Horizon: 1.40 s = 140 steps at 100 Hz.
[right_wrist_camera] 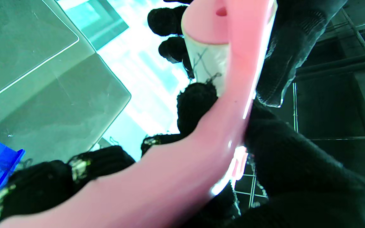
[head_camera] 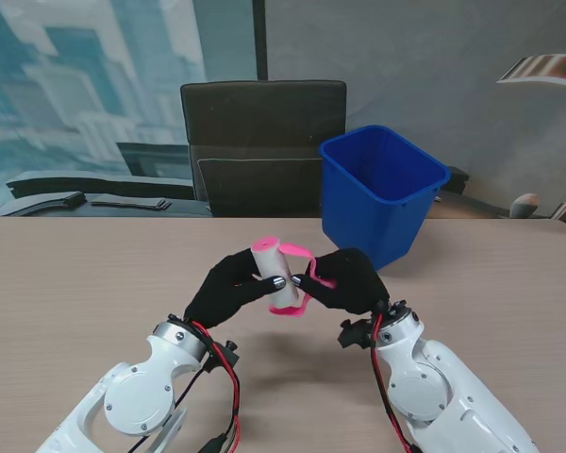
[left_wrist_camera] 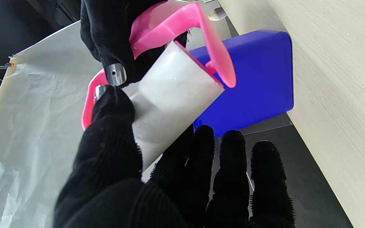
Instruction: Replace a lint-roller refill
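Note:
Both black-gloved hands hold a pink lint roller above the middle of the table. My left hand point(head_camera: 228, 286) is wrapped around the white refill roll point(head_camera: 275, 276), which stands tilted with its pink end cap uppermost. My right hand point(head_camera: 347, 281) grips the pink handle frame point(head_camera: 313, 274) that loops around the roll. In the left wrist view the white roll point(left_wrist_camera: 169, 101) lies across my fingers, with the pink frame point(left_wrist_camera: 182, 28) arching over it. The right wrist view is filled by the pink handle point(right_wrist_camera: 182, 171) and the roll's end cap point(right_wrist_camera: 206, 25).
A blue bin point(head_camera: 382, 193) stands on the table just beyond my right hand. A dark chair point(head_camera: 262, 146) sits behind the table's far edge. The wooden table top point(head_camera: 85, 283) stretches to both sides.

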Tool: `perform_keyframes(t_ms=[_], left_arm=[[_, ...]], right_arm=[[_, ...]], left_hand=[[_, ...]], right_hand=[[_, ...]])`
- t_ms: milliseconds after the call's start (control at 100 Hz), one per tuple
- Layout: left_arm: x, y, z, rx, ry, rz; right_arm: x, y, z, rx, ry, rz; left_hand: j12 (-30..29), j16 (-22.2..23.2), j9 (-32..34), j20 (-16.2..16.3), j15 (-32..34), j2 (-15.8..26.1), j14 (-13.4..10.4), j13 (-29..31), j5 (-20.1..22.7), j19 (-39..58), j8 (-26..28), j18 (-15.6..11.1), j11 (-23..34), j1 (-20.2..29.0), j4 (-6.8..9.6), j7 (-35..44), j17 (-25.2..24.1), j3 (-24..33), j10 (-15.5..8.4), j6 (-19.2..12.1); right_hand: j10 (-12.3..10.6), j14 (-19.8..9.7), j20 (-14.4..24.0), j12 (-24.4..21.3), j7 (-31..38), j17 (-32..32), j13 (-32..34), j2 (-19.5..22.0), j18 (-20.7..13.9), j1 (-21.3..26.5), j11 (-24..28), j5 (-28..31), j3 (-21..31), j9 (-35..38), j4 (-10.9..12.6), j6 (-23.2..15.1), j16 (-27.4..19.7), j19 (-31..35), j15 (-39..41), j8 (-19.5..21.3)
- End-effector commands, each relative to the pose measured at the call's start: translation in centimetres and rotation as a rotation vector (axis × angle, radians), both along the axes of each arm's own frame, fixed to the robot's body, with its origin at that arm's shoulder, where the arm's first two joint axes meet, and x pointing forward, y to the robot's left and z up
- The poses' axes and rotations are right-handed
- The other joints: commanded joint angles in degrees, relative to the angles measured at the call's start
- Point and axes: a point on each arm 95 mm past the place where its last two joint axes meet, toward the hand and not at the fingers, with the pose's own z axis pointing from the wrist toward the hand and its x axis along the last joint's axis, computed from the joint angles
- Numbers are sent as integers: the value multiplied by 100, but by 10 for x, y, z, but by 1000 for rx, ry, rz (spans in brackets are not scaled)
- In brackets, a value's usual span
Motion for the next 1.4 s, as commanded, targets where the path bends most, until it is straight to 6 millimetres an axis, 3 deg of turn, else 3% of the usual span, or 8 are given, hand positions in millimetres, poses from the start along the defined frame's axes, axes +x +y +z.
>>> perform_keyframes(t_ms=[0,480,520,770,1000,1390], left_arm=[[-1,-2,-2,12,15,-21],[0,0,-4,39,26,-47],[0,1,-4,38,23,-48],[-1,3,-3,23,25,-58],[-2,3,-2,11,25,-66],[-4,3,-2,-6,37,-79]], right_arm=[[-3,3,4,-2,-6,12],[-6,0,6,-9,-4,25],[-6,-1,6,-11,-3,26],[-7,-3,6,-15,-6,29],[-8,-2,6,-13,-2,36],[-8,-3,6,-15,-1,35]], left_hand=[[127,80,-158,-61,145,814,-159,16,294,201,447,-199,120,1104,352,1414,-33,677,-334,-1139],[117,66,-130,-79,119,843,-128,20,287,192,519,-164,92,1099,368,1391,-37,665,-289,-1105],[118,69,-131,-81,112,846,4,-14,271,192,556,-164,87,1092,373,1394,-38,662,-284,-1106],[137,82,-128,-98,107,1000,50,-48,167,151,915,-147,68,1083,376,1431,-81,673,-216,-1015],[203,109,-137,-62,110,1241,56,-49,73,141,1607,-141,58,1256,348,1321,-88,423,-190,-939],[241,129,-117,-49,135,1344,92,-34,15,135,1848,-122,72,1285,338,1379,-100,336,-128,-866]], right_hand=[[-328,-3935,75,106,30,203,40,302,-4658,1,634,337,46,202,216,5,144,1139,659,71],[-322,-3936,75,101,11,203,40,292,-4658,-1,634,322,52,203,218,3,151,1139,657,75],[-316,-3932,75,100,7,203,40,288,-4658,2,634,321,57,203,219,8,152,1139,658,75],[-315,-3924,76,98,-3,203,40,282,-4658,-6,635,322,73,202,217,16,152,1139,659,72],[-315,-3918,76,97,-6,203,40,280,-4658,-12,635,320,83,202,214,14,151,1139,660,72],[-315,-3915,76,96,-11,203,40,278,-4658,-23,636,316,97,202,209,13,150,1139,661,72]])
